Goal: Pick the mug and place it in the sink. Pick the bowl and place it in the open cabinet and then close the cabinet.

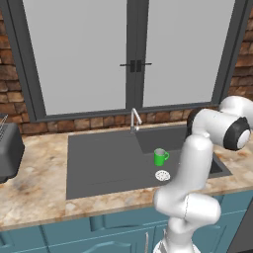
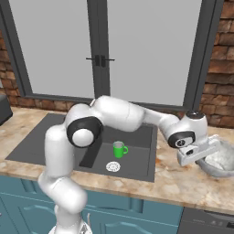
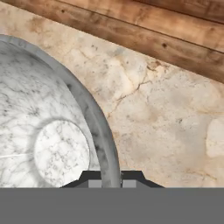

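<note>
The small green mug (image 1: pixel 160 157) (image 2: pixel 119 149) stands upright inside the dark grey sink (image 1: pixel 99 163) (image 2: pixel 45 141), near the round silver drain (image 1: pixel 162 175). The grey bowl (image 2: pixel 221 160) (image 3: pixel 43 131) sits on the marble counter to the right of the sink. My gripper (image 2: pixel 201 155) (image 3: pixel 111 181) is down at the bowl's near-left rim, shut on it. In the hand view one dark fingertip (image 3: pixel 94 180) is inside the rim and the other outside. The cabinet is below the counter.
A chrome faucet (image 1: pixel 134 120) rises behind the basin, below a large window. A dark appliance (image 1: pixel 7 150) stands on the counter at far left. A brick wall (image 2: pixel 219 96) runs behind the bowl. Teal lower cabinets (image 1: pixel 99 232) front the counter.
</note>
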